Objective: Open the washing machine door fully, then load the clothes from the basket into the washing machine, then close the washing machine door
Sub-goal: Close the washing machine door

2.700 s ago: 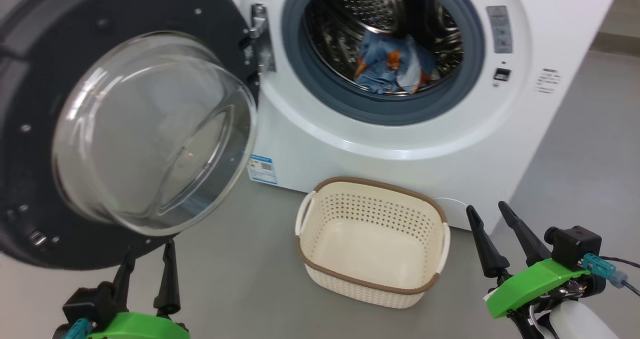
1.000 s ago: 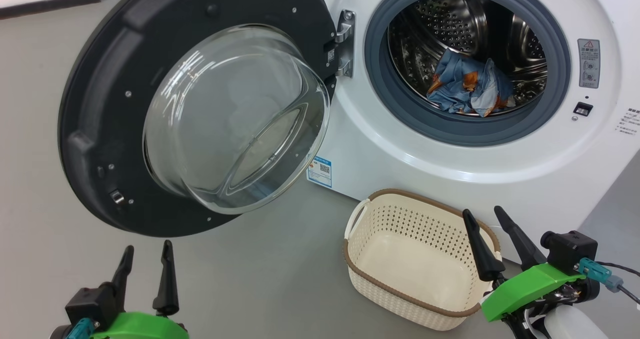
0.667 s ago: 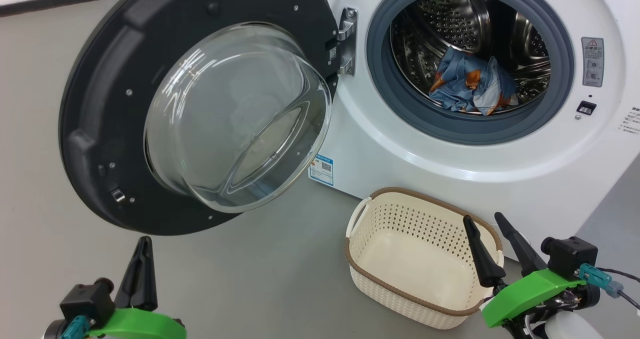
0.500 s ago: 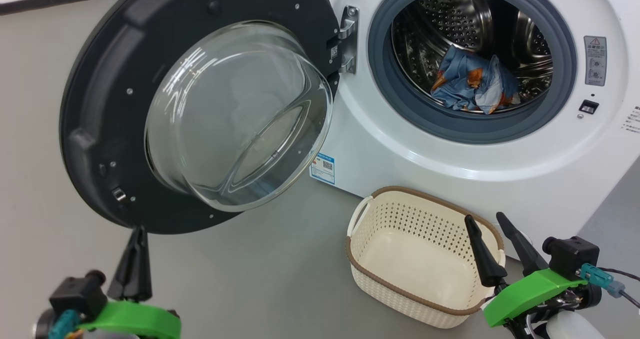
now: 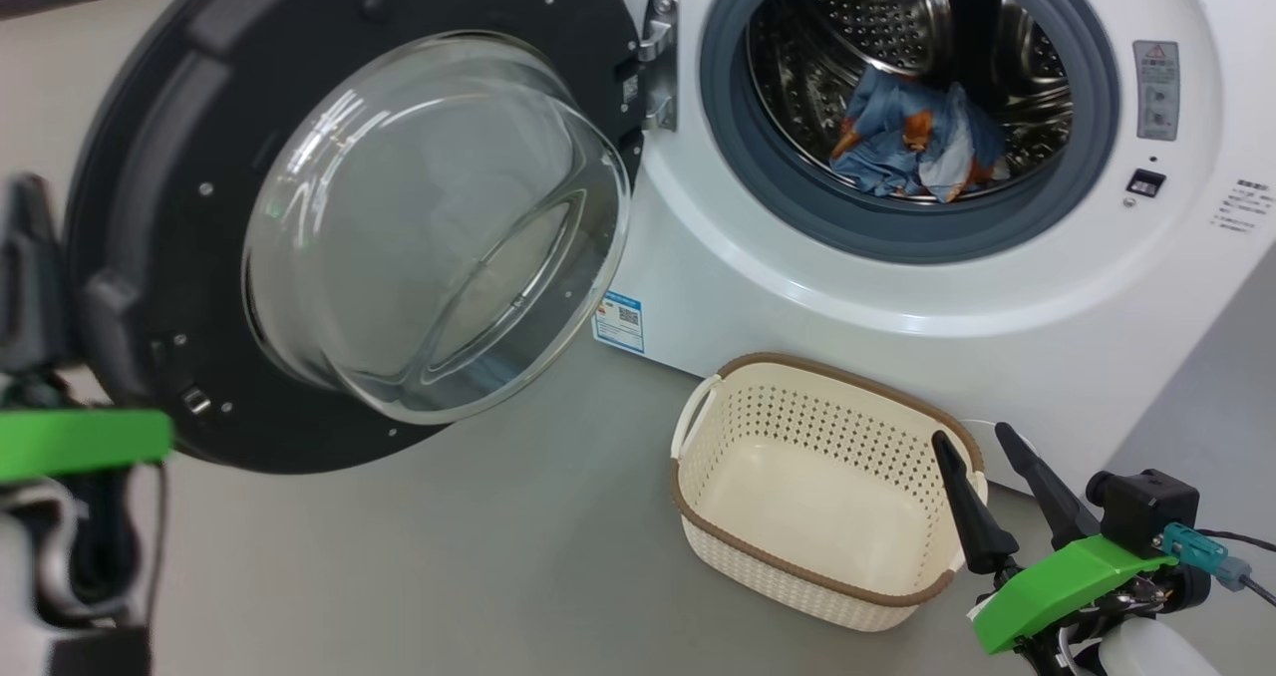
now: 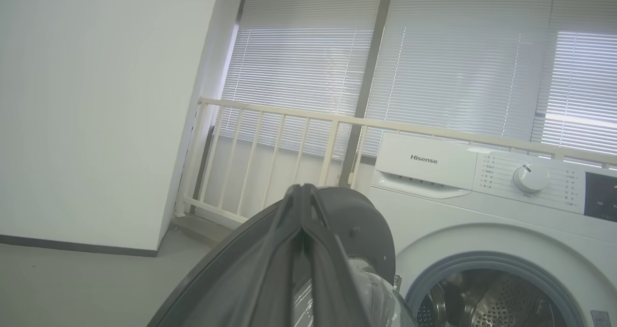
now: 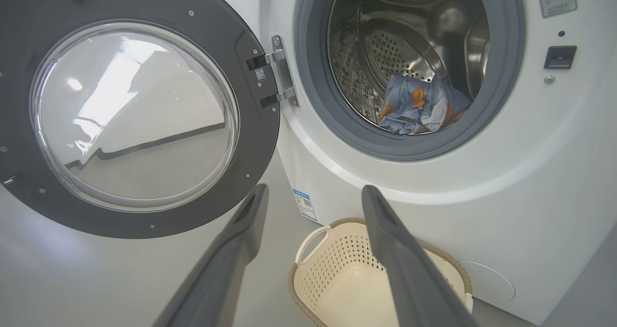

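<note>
The door (image 5: 150, 138) stands swung wide to the left of the washer (image 5: 797, 297). It hangs on a metal hinge (image 5: 653, 58) at the left of the opening, with its dark inner face and glass bowl (image 5: 429, 227) turned toward the robot. The clothes (image 5: 912, 148), a crumpled blue bundle with orange marks and a bit of white, lie low in the steel drum (image 5: 867, 18), behind the grey gasket (image 5: 758, 168). The basket (image 5: 797, 427) sits on the grey floor (image 5: 449, 556) just in front of the washer and right of the door, its bare cream bottom showing.

The left gripper (image 6: 301, 192) is at the far left of the head view, raised beside the door's free edge (it is blurred there, so contact cannot be told). In the left wrist view its fingers (image 6: 274, 259) are pressed together with nothing between them, and their tips lie over the door's black rim. To the right are the washer's control panel (image 6: 482, 172) and knob (image 6: 530, 177), and beyond are a white railing (image 6: 270, 110) and blinds (image 6: 434, 66).

The right gripper (image 5: 969, 435) hangs low at the near right, over the basket's right end in the head view, with its fingers spread wide and holding nothing. The right wrist view looks between them at the basket, the blue label (image 7: 305, 204) low on the washer's front, and the clothes in the drum.
</note>
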You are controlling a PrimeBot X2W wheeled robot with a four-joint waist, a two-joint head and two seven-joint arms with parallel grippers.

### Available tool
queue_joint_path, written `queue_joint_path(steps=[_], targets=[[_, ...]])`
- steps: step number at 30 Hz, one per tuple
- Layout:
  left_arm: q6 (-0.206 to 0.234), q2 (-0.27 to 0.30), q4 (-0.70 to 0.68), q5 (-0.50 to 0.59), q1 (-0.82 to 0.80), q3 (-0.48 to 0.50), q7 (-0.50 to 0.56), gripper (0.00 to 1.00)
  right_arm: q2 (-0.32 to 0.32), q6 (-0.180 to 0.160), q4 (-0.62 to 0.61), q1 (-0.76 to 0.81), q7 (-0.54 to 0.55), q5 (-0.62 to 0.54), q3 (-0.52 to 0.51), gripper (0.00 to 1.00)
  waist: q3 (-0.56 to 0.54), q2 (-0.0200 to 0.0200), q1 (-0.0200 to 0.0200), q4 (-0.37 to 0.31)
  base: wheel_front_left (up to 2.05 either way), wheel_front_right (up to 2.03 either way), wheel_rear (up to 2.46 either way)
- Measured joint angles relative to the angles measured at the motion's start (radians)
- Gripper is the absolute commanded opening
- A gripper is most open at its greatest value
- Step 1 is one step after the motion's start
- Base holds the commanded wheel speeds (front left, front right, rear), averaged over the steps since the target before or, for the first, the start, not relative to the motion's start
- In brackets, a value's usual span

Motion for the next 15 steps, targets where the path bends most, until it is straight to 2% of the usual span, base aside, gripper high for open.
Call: queue_joint_path(steps=[6, 15], targets=[[-0.008, 0.018, 0.068, -0.265, -0.100, 0.139, 0.053, 0.00, -0.014, 0.000, 0.002, -0.013, 0.000, 0.000, 0.013, 1.00, 0.015, 0.0000, 0.0000, -0.039, 0.00, 0.00, 0.00], [-0.009, 0.099, 0.409, -0.661, -0.183, 0.389, 0.187, 0.00, -0.049, 0.000, 0.003, -0.035, 0.000, 0.000, 0.021, 1.00, 0.043, 0.0000, 0.0000, -0.124, 0.00, 0.00, 0.00]])
